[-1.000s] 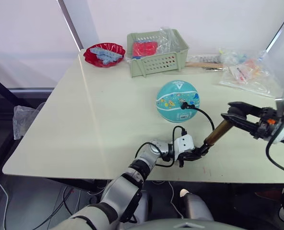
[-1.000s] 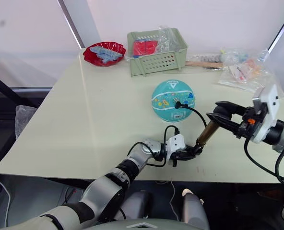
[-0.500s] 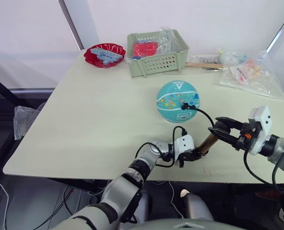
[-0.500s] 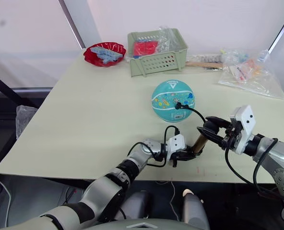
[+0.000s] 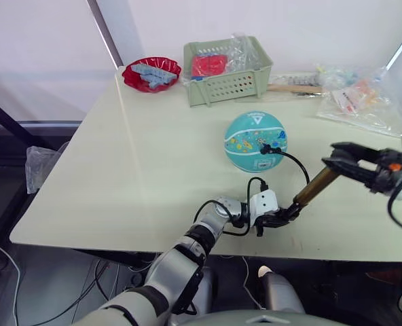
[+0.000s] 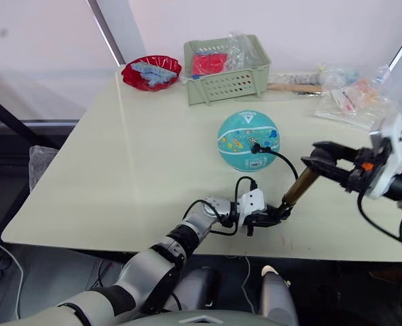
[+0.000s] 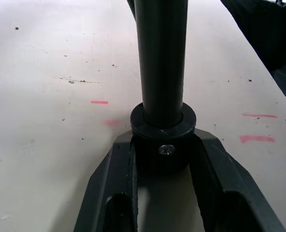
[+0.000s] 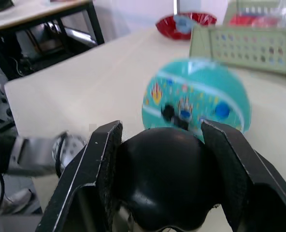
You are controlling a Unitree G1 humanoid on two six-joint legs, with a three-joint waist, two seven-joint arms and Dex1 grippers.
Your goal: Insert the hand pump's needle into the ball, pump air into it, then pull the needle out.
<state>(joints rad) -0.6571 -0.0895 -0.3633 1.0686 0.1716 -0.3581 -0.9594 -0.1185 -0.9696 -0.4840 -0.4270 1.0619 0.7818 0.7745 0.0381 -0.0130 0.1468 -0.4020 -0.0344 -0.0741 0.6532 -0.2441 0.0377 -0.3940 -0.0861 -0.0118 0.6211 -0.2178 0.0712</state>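
Note:
The teal ball [image 5: 255, 141] rests on the table a little right of centre. A small black fitting [image 5: 263, 149] sits pressed into its near side; the needle itself is hidden inside the ball. From the fitting a thin black hose [image 5: 293, 161] arcs down to the hand pump [image 5: 313, 189], which lies tilted, its brass body running between my two grippers. My left gripper [image 7: 163, 145] is shut on the pump's black lower cap [image 5: 287, 214] near the table's front edge. My right gripper [image 8: 163, 133] is shut on the pump's black handle [image 5: 338, 163], to the right of the ball.
A green basket [image 5: 226, 73] with red and clear packets stands at the back. Left of it is a red bowl [image 5: 151, 73]. Plastic bags [image 5: 361, 102] and a wooden stick [image 5: 293, 87] lie at the back right. The table's front edge [image 5: 187, 246] is just below my left gripper.
My right gripper pushed the handle in toward my left gripper half a second ago, then drew it back out to the right. The ball and my left gripper stayed put; the camera shifted slightly.

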